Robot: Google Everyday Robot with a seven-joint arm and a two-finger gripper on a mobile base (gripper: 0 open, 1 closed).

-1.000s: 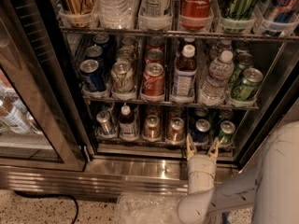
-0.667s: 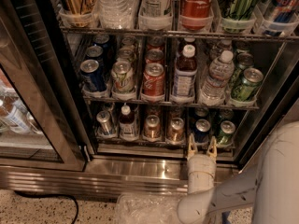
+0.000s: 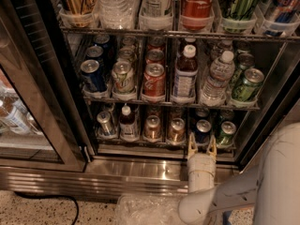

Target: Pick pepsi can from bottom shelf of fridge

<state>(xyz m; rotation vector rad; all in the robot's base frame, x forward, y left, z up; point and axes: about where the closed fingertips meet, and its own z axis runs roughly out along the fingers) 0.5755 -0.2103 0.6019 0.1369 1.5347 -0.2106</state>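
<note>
The fridge (image 3: 56, 93) stands open with wire racks of drinks. On the dim bottom shelf (image 3: 164, 142) the pepsi can (image 3: 203, 131), dark blue with a silver top, stands second from the right, between a copper-brown can (image 3: 176, 130) and a green can (image 3: 225, 134). My gripper (image 3: 202, 144) is just in front of the pepsi can at the shelf's front edge. Its two yellowish fingertips (image 3: 191, 142) are spread apart, open and empty, on either side of the can's lower front. The white arm (image 3: 253, 186) reaches in from the lower right.
The bottom shelf also holds a silver can (image 3: 105, 123), a small bottle (image 3: 126, 122) and another copper-brown can (image 3: 152, 127). The middle shelf has cans and bottles. The glass door (image 3: 23, 102) stands at left. Clear plastic (image 3: 145, 210) and a black cable (image 3: 65, 200) lie on the floor.
</note>
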